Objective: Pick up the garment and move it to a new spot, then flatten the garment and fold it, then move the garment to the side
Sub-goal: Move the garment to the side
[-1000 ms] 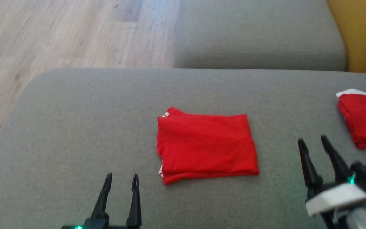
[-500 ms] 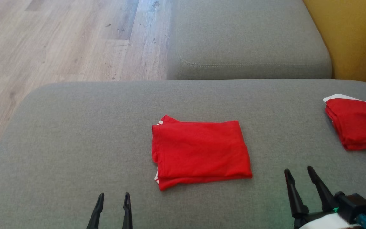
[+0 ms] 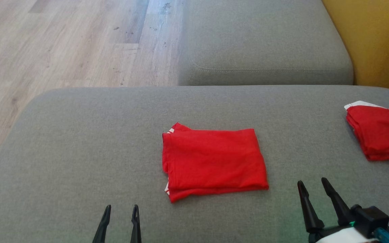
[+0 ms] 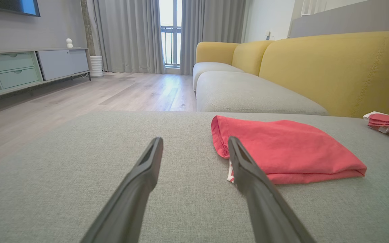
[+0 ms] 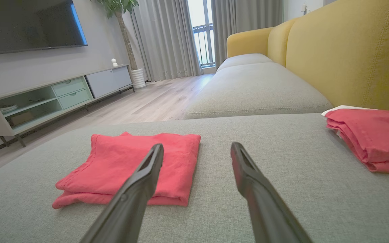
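Observation:
A red garment, folded into a flat rectangle, lies in the middle of the grey cushion. It also shows in the left wrist view as the garment and in the right wrist view as the garment. My left gripper stands open near the front edge, left of the garment and apart from it. My right gripper is open too, to the garment's right, with nothing between its fingers. In the wrist views the left gripper and right gripper hover over bare cushion.
A second folded red garment lies at the cushion's right edge. Beyond the cushion are another grey seat, the yellow sofa back and wooden floor at the left. A TV cabinet stands across the room.
Both grippers have drawn back toward the front edge, away from the folded garment, and stay open. The head camera shifted between the earliest frame and now. The garment lies as before.

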{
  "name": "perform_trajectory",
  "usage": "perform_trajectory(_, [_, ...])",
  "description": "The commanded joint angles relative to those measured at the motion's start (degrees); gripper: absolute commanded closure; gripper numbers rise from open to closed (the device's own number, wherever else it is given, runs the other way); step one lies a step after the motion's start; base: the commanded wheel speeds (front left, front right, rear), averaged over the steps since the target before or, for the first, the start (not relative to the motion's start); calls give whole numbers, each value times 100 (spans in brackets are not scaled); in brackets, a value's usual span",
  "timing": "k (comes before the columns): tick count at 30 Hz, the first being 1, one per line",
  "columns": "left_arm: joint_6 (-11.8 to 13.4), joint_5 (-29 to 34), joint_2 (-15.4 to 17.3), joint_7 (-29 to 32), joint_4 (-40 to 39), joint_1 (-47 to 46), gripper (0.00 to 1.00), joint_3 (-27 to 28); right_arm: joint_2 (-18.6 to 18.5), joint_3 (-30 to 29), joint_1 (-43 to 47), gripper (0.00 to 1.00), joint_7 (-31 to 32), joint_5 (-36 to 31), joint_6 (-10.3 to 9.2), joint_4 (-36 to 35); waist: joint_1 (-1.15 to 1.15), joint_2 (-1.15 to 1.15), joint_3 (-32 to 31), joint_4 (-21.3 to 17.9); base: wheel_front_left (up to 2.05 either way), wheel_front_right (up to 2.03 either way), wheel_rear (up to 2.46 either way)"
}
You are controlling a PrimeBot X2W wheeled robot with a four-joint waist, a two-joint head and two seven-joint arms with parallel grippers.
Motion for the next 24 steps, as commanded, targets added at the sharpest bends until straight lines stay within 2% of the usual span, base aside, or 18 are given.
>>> perform_trajectory(1, [-22,46,-66,-56,-154,-217,0,206,-36,96,-195,0,-75,16,-5,-159,0,0,-5,-2,0,0,0])
perform_trajectory(15, [-72,126,-109,-56,-144,-215,0,239,-28,105,-216,0,-75,31,-5,-125,0,0,-31,3,0,0,0])
perform_trajectory(24, [-121,202,-149,-56,-138,-317,0,179,-30,255,-461,0,-75,194,-5,138,0,0,254,43,0,0,0])
